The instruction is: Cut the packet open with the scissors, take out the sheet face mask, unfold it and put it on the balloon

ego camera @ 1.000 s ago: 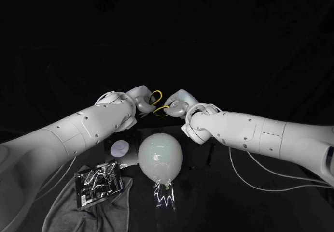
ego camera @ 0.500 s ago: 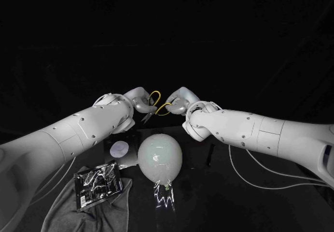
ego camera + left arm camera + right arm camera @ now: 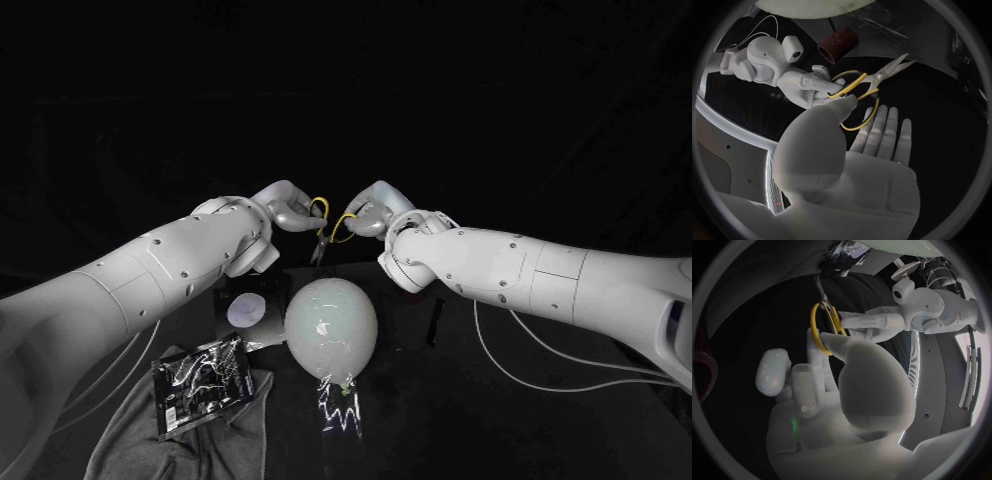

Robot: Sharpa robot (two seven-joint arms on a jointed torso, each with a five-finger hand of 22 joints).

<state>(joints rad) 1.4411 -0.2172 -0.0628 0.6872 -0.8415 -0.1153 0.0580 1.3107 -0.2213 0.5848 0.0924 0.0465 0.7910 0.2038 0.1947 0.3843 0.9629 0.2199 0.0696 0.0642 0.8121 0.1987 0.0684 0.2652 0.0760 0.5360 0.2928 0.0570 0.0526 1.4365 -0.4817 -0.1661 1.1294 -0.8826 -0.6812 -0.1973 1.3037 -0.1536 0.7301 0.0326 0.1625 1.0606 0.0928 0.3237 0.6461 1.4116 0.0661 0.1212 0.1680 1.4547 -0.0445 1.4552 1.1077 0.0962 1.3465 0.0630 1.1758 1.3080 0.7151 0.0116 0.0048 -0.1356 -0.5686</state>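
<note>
Cloth [image 3: 144, 440]: grey, on the black table [image 3: 476, 420], at 7 o'clock of the balloon.
Balloon [image 3: 332, 322]: pale, lying mid-table, knot toward 6 o'clock.
Packet [image 3: 211, 380]: shiny, on the cloth, 8 o'clock of the balloon.
Left hand [image 3: 296, 213]: raised at 12 o'clock of the balloon, grasping a yellow scissors loop.
Right hand [image 3: 369, 214]: just beside it at 3 o'clock, grasping the other loop.
Scissors [image 3: 873, 78]: held between both hands, blades toward 6 o'clock.

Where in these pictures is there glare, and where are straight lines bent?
Head view: bright glints on the shiny packet, a soft highlight on the balloon, darkness all around. Left wrist view: the fisheye lens curves the edges behind the scissors. Right wrist view: the same fisheye bending.
</note>
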